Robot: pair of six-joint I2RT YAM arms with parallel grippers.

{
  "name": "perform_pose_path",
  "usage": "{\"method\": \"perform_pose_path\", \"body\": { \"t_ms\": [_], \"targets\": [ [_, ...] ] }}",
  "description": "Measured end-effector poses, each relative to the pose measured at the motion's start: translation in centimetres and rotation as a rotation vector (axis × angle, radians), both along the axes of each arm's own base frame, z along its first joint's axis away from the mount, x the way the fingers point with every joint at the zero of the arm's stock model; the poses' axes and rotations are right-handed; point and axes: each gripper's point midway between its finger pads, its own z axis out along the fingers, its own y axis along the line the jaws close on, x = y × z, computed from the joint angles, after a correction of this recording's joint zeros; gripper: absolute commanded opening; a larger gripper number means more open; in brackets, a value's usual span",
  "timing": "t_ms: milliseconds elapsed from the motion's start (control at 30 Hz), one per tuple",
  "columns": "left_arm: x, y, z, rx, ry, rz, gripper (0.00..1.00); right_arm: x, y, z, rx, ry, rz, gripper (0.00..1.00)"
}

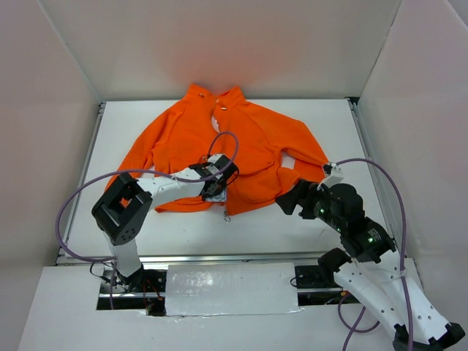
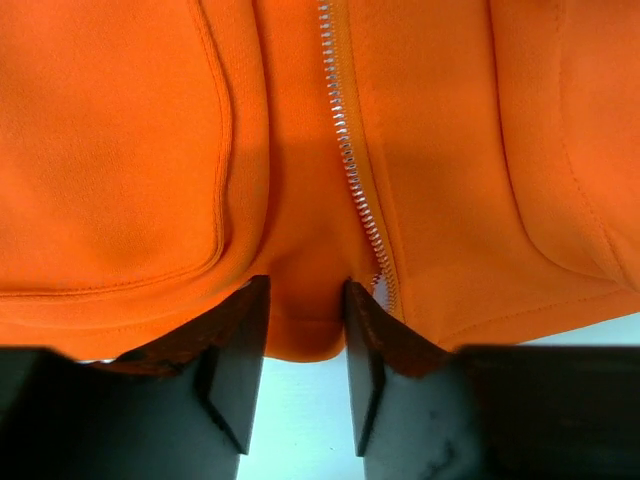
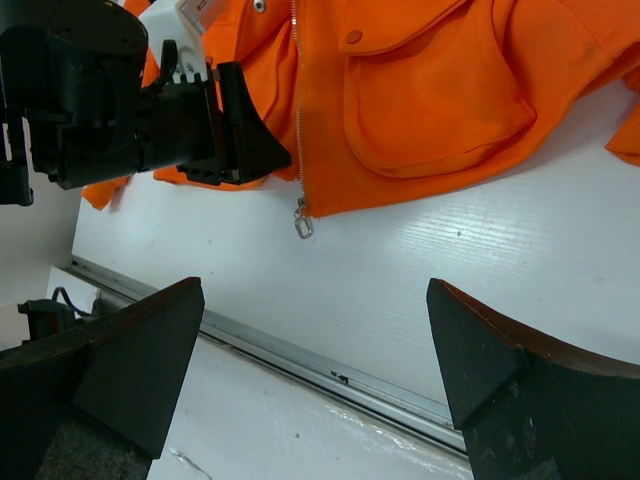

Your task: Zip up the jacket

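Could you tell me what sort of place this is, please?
Probably a lab robot cell: white panels enclose a white table, with left arm and right arm bolted at its edge.

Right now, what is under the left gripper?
Under the left gripper lies the bottom hem of the jacket, a fold bulging between the fingers, beside the zipper. Bare table shows nearer; anything beneath the fabric is hidden.

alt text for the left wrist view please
The left hand straddles the bottom hem of an orange jacket, its dark fingers either side of a fabric fold beside the pale zipper.
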Motion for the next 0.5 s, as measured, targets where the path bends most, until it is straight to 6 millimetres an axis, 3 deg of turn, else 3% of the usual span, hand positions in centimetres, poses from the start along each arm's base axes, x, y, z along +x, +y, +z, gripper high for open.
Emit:
{"method": "perform_pose_path", "body": {
  "t_ms": [200,267,300,500],
  "targets": [
    [0.19,-0.40,-0.13,-0.026,-0.010,0.011,0.23,-0.05,0.23,-0.16,-0.001,0.000,0.016,1.00],
    [0.02,-0.35,-0.43,-0.030,-0.006,0.016,0.11,-0.07,0.25,-0.26,-0.002,0.003,0.017,1.00],
    [-0.07,-0.34,-0.56,-0.031,-0.003,0.014,0.00,-0.07,0.26,-0.27,-0.001,0.003,0.018,1.00],
    [-0.65,-0.34,0.07,-0.082,-0.023,0.011,0.00,-0.07,0.30,-0.29,-0.001,0.004,0.020,1.00]
  ]
}}
